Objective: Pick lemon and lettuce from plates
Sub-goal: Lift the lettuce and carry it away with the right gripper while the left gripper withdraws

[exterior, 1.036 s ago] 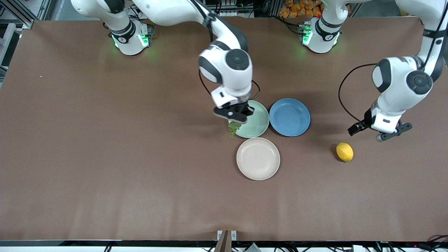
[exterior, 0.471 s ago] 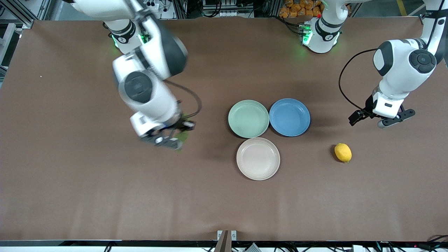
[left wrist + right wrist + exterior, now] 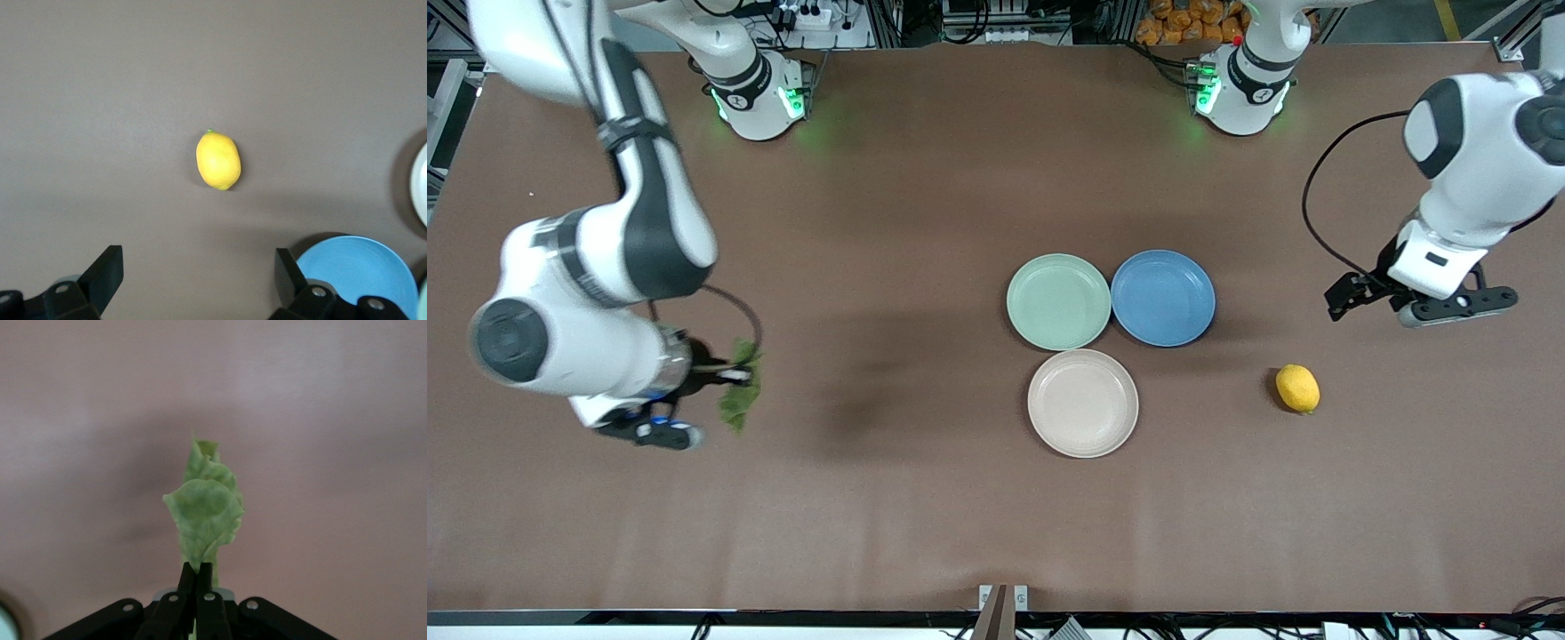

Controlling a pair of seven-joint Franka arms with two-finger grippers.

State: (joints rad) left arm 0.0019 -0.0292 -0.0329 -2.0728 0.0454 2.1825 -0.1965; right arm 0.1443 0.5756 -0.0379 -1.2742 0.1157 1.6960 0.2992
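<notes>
From the front view I see my right end effector (image 3: 694, 404) over bare desk (image 3: 925, 524) toward the right arm's end, well apart from the mint plate (image 3: 1058, 301), with the lettuce (image 3: 740, 397) hanging from it. The beige-pink plate (image 3: 1083, 403) sits nearer the camera than the mint plate, touching it or nearly so; the blue plate (image 3: 1163, 297) is just beside the mint plate, toward the left arm's end. All three plates are empty. The lemon (image 3: 1297, 388) lies on the desk, farther toward the left arm's end than the blue plate. My left end effector (image 3: 1423, 300) hangs above the desk near the lemon.

Left wrist view: the fingers (image 3: 101, 275) are spread wide with nothing between them, and the lemon (image 3: 218, 160) lies on the desk.

Right wrist view: the fingertips (image 3: 187, 581) are pinched on the lettuce (image 3: 204, 513) stem.
</notes>
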